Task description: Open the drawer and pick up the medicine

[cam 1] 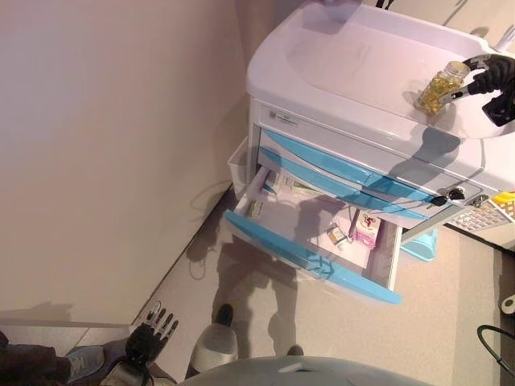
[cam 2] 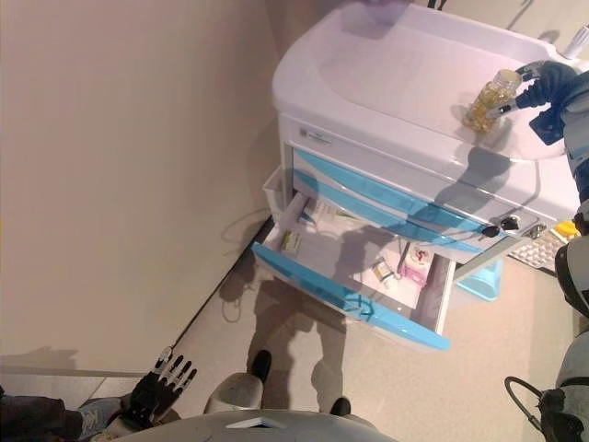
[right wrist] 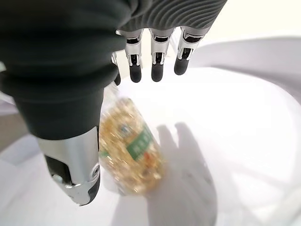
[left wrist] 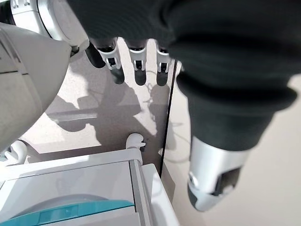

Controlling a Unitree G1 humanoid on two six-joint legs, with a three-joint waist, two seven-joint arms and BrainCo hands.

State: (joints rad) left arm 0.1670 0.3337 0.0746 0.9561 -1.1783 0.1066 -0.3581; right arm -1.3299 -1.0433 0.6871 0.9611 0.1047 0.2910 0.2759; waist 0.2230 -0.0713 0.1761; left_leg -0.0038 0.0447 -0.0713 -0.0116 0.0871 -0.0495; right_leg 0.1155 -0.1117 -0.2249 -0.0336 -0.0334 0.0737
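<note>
A clear bottle of yellow capsules point(cam 1: 442, 87) with a green label sits on the white top of the medicine cart point(cam 1: 362, 64), at its right end. My right hand point(cam 1: 492, 74) hovers just beside the bottle's cap. In the right wrist view its fingers point(right wrist: 157, 66) are straight, and the bottle point(right wrist: 131, 150) lies between them and the thumb, ungripped. The cart's lowest blue-fronted drawer point(cam 1: 310, 256) stands pulled out, holding a pink box point(cam 1: 368, 229) and small packets point(cam 1: 335, 237). My left hand point(cam 1: 153, 334) hangs low by the floor, fingers point(left wrist: 138, 66) spread straight.
A pale wall runs along the left. A white side basket point(cam 1: 238, 161) hangs on the cart's left flank. Keys point(cam 1: 447, 195) dangle at the front right, above a blue bin point(cam 1: 422, 245). A person's shoe point(cam 1: 80, 362) shows at the bottom left.
</note>
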